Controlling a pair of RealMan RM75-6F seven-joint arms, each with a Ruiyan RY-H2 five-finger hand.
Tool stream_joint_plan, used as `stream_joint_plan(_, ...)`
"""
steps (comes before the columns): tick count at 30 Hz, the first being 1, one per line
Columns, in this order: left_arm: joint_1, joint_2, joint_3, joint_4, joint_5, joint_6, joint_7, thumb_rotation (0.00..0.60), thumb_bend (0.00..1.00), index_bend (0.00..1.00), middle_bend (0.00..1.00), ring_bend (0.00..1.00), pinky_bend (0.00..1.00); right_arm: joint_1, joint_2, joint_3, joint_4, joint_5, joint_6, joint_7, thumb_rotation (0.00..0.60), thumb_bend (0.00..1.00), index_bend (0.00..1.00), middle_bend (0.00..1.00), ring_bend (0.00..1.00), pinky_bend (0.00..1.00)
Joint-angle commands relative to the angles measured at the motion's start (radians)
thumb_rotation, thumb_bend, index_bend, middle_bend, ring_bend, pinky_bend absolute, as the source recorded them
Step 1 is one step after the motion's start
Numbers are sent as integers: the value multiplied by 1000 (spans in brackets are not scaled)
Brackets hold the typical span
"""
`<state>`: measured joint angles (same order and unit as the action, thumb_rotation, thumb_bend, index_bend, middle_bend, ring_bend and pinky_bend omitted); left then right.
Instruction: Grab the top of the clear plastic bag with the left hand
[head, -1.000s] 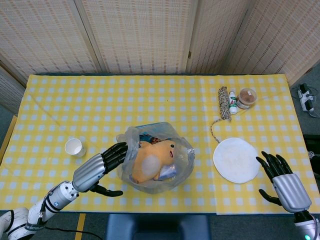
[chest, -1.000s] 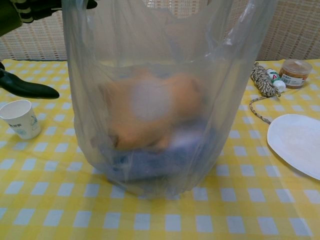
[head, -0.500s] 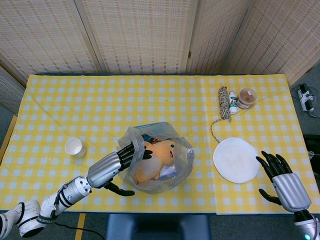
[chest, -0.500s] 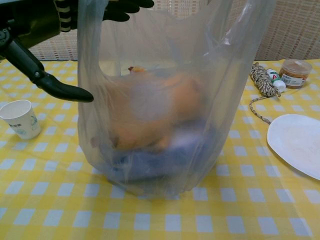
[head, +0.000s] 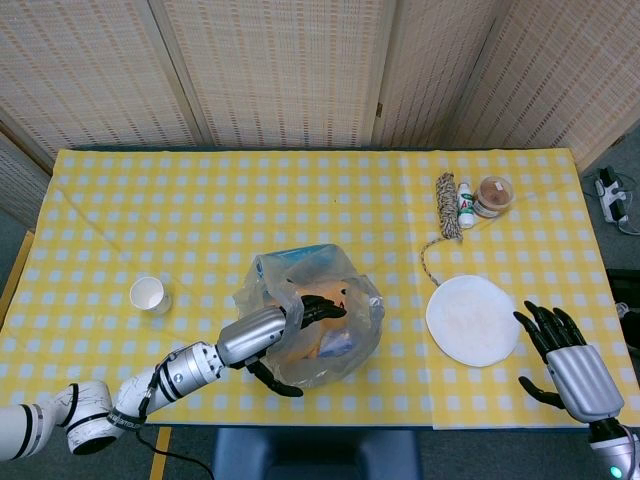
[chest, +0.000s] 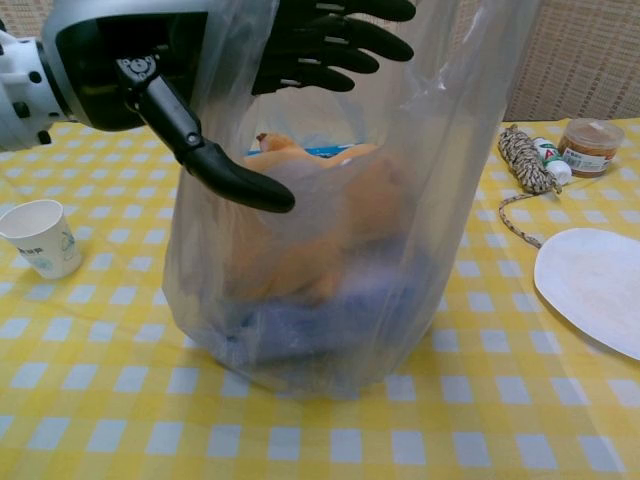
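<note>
Tablecloth (head: 200, 220) yellow-checked, woven screens (head: 250, 70) behind | plastic bag (head: 335, 280) upright near front edge | left hand (head: 275, 330) reaches into its mouth, fingers spread, thumb outside, not clamped | right hand (head: 560, 355) spread beside white plate (head: 470, 320).

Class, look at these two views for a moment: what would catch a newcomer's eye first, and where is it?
First comes the clear plastic bag standing near the table's front edge, with an orange plush toy showing through it. Next is the left hand at the bag's top, dark fingers reaching into the mouth and thumb outside the film. Far right, the right hand hovers open beside a white plate.
</note>
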<state>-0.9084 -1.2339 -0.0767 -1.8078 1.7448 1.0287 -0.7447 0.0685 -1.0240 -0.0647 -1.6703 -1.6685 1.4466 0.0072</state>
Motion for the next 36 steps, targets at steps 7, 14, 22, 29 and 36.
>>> stream_joint_plan(7,-107,10,-46,-6,-60,-95,-264,600,61,61,124,40,0,-1,5,3,4,3,4,15,600,266,0,0,0,0)
stream_joint_plan(14,-160,17,-48,0,-49,-124,-388,600,61,59,124,39,0,0,9,5,4,5,5,27,600,267,0,0,0,0)
stream_joint_plan(22,-237,2,-56,24,-61,-193,-511,600,61,55,124,39,0,-6,16,5,7,-3,24,46,600,267,0,0,0,0)
stream_joint_plan(29,-304,1,-64,28,-62,-235,-665,600,62,52,124,40,0,-4,19,5,11,-4,19,56,600,266,0,0,0,0)
stream_joint_plan(36,-344,-14,-84,53,-75,-217,-820,600,61,56,127,42,3,-7,21,2,12,-11,26,62,600,266,0,0,0,0)
